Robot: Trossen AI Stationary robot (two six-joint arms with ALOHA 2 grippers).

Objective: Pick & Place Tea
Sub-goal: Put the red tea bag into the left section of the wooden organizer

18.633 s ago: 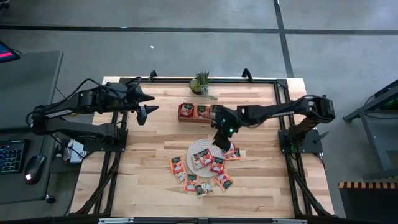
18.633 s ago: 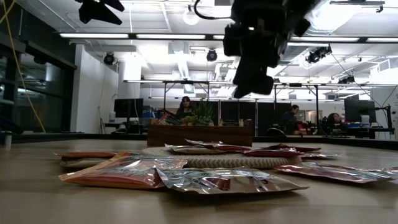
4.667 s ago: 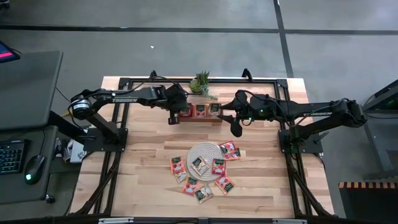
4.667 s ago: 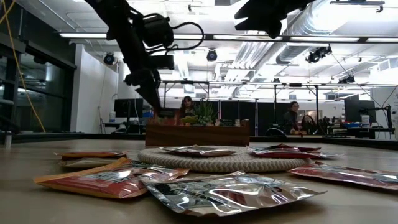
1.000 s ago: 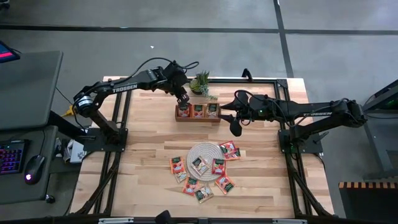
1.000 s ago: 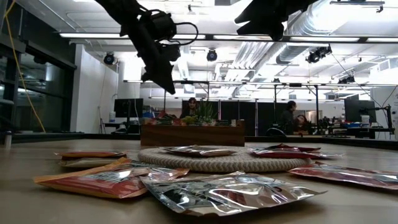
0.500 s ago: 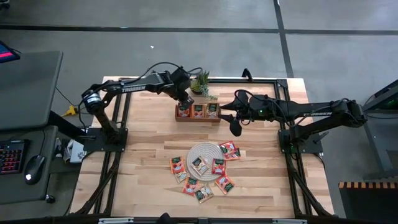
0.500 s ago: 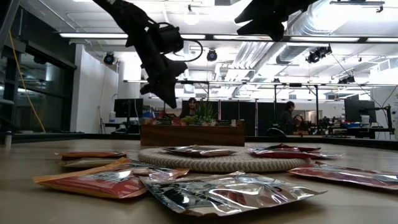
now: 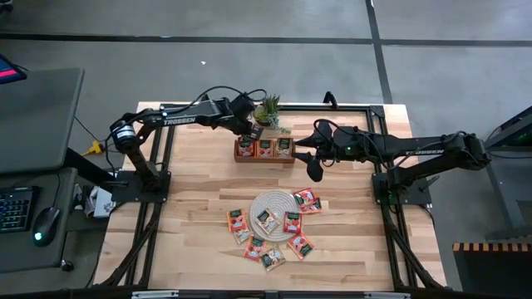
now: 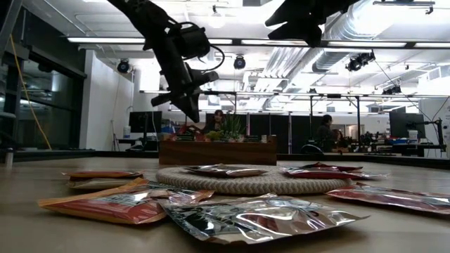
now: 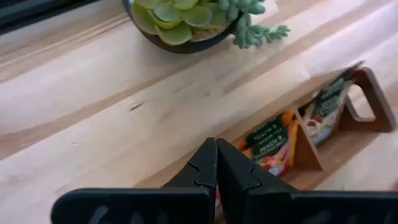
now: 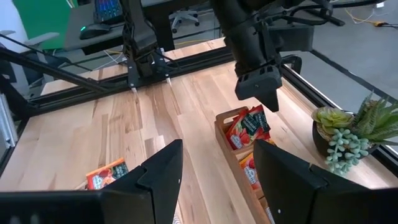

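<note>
The wooden tray (image 9: 264, 159) stands at the far middle of the table with tea sachets (image 9: 266, 148) upright in its compartments. More tea sachets (image 9: 264, 249) lie flat on and around the round woven mat (image 9: 257, 203). My left gripper (image 9: 249, 135) is shut and slants down over the tray's left compartment (image 12: 231, 127), with nothing between its fingers (image 11: 216, 149). My right gripper (image 9: 316, 173) hangs open in the air just right of the tray, holding nothing (image 12: 217, 171). My left gripper's shut fingertips (image 12: 268, 102) stand right at the top edge of the sachets (image 12: 249, 127) that stick up from the tray's left compartment. I cannot tell whether they touch them.
A small potted succulent (image 9: 268, 110) stands just beyond the tray at the table's far edge, close to my left gripper. A black frame rail (image 9: 249, 106) runs around the table. Bare wood lies left of the tray and mat.
My left gripper has rolled about its own line and sunk a little toward the tray's left compartment, and has closed. The tray and sachets have kept still.
</note>
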